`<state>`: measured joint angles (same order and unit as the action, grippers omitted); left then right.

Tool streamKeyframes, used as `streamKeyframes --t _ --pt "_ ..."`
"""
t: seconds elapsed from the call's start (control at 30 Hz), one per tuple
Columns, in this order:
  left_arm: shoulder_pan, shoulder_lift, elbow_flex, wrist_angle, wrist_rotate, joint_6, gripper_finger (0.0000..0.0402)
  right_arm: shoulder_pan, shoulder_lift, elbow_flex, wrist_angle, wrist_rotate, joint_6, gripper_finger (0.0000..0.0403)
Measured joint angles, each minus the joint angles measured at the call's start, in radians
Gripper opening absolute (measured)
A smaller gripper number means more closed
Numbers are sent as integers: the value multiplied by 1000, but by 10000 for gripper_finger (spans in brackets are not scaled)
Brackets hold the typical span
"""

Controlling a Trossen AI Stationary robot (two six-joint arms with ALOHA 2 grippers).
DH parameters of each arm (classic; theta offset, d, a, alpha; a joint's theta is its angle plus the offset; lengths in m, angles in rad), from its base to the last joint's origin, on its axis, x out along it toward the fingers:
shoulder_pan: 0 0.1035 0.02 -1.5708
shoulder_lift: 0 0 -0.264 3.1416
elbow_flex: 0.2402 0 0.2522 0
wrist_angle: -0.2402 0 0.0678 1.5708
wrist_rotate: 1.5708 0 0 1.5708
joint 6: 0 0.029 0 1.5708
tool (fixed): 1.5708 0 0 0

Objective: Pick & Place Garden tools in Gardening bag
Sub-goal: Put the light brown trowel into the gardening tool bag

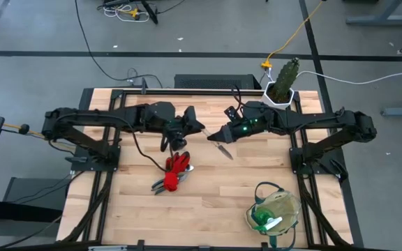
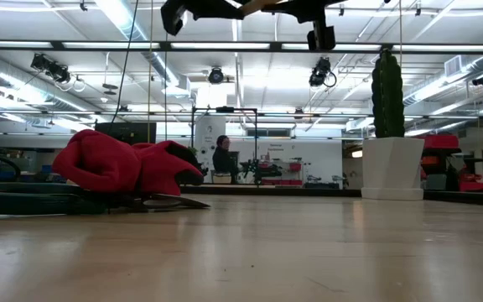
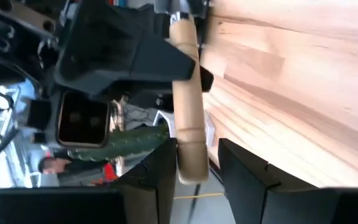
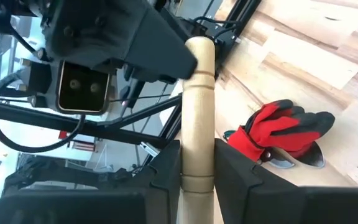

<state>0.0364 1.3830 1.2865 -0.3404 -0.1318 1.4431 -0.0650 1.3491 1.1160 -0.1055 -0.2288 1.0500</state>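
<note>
Both grippers meet mid-table on the trowel (image 1: 213, 141): right gripper (image 4: 197, 163) clamps its wooden handle, left gripper (image 3: 197, 163) straddles the handle's end, fingers slightly apart. Gloves (image 1: 178, 167) sit at 6 o'clock of the left gripper; gardening bag (image 1: 275, 213) at 5 o'clock, near the table corner.

High cam overhead, low cam table-level, wrist cams close, facing.

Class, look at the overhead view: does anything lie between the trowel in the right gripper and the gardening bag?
Nothing visible does. Between the trowel in the right gripper and the gardening bag there is only bare table. The red gloves lie off toward the left arm's side.
</note>
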Motion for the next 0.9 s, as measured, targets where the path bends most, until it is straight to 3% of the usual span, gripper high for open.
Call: streamKeyframes --t 0.3,0.57,0.9 --pt "1 -48 0 -65 -68 -23 126 0 -1 0 5 -19 -11 82" --pt "7 -75 0 -66 -66 -53 126 0 -13 0 13 -34 -63 82" --pt "7 -78 -1 -23 -78 -205 126 0 -89 0 62 -30 -193 82"
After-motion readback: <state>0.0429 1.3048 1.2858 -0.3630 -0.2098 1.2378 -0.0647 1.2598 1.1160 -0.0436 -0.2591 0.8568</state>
